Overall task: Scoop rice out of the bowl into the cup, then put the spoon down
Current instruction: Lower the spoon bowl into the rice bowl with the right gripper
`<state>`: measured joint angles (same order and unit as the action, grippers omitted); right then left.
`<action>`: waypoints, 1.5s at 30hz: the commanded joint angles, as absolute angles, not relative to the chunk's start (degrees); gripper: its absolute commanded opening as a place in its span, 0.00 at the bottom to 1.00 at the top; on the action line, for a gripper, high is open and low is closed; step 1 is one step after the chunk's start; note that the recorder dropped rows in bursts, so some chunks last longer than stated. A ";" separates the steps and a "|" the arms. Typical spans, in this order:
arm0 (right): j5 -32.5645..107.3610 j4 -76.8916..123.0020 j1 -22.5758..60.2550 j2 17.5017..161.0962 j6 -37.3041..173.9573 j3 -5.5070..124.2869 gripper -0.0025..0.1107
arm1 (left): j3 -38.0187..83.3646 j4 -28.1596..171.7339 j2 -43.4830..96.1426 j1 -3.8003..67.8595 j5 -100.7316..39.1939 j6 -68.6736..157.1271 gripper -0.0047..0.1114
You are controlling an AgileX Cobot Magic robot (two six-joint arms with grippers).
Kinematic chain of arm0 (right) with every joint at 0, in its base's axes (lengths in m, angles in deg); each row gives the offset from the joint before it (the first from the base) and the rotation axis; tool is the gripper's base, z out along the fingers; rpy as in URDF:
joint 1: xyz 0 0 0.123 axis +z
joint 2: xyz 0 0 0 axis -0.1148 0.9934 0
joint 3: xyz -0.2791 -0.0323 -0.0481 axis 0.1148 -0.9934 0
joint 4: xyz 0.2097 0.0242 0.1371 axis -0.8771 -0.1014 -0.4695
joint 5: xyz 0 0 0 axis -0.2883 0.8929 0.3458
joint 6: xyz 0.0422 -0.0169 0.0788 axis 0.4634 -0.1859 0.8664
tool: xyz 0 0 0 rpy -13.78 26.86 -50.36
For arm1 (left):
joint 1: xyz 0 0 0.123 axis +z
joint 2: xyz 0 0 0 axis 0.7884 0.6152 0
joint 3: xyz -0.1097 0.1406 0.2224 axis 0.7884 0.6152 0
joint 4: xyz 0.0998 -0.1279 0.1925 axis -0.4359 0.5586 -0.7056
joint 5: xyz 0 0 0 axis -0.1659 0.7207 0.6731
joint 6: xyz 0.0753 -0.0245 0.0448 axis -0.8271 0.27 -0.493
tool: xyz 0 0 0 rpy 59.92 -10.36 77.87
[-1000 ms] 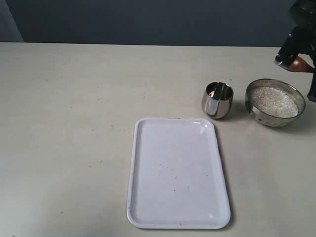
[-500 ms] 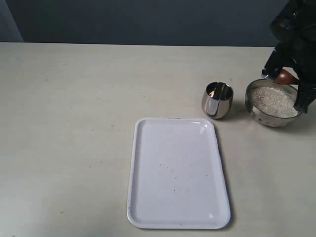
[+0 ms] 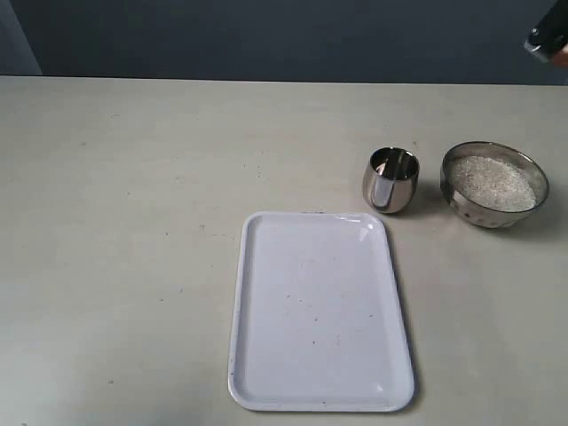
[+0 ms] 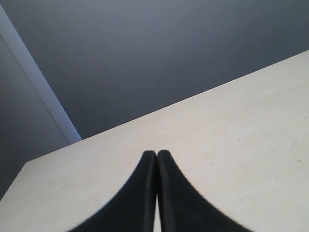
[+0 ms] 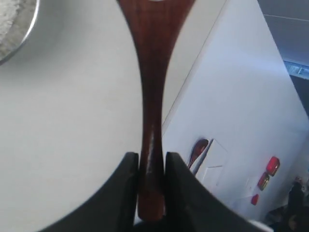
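The left end effector [image 4: 156,155], closed on nothing, hangs over the worktop [image 3: 133,177], out of the way. The cup [image 3: 390,180] stands just beside the bowl [image 3: 494,209] of rice [image 3: 494,180], which keeps transfers short. The right end effector [image 5: 151,158] clamps the spoon [image 5: 152,72] by its handle end, leaving the scoop free, raised off beyond the bowl.

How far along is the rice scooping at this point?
Done: the right gripper is clamped on the spoon handle. In hand: the spoon is held off beside the bowl, not in the rice that fills it. Whether the cup holds rice cannot be told. Left: scoop, pour, set the spoon down. The left gripper is shut, idle.
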<state>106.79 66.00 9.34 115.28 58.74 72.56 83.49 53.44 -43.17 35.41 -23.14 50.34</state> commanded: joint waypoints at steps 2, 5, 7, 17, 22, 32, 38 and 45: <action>107.36 63.90 8.19 116.18 57.41 72.96 0.02 | 83.36 53.68 -43.48 35.38 -23.70 50.80 0.04; 107.36 59.15 8.28 118.64 57.26 72.96 0.02 | 83.36 53.68 -43.48 35.38 -23.70 50.80 0.04; 107.36 53.79 8.14 119.58 57.26 72.96 0.02 | 83.36 53.68 -43.48 35.38 -23.70 50.80 0.04; 107.36 44.85 8.03 120.87 59.66 72.96 0.02 | 83.36 53.68 -43.48 35.38 -23.70 50.80 0.04; 107.36 65.89 8.03 121.94 62.77 73.10 0.02 | 83.36 53.68 -43.48 35.38 -23.70 50.80 0.04; 99.52 98.23 8.82 122.84 52.54 73.10 0.02 | 83.36 53.68 -43.48 35.38 -23.70 50.80 0.04; 107.36 99.36 10.72 128.46 46.58 73.00 0.02 | 83.36 53.68 -43.48 35.38 -23.70 50.80 0.04; 107.36 98.22 15.80 134.88 46.46 72.46 0.02 | 83.36 53.68 -43.48 35.38 -23.70 50.80 0.04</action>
<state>106.95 98.09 14.10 133.27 47.10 72.71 83.49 53.44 -43.17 35.41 -23.14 50.34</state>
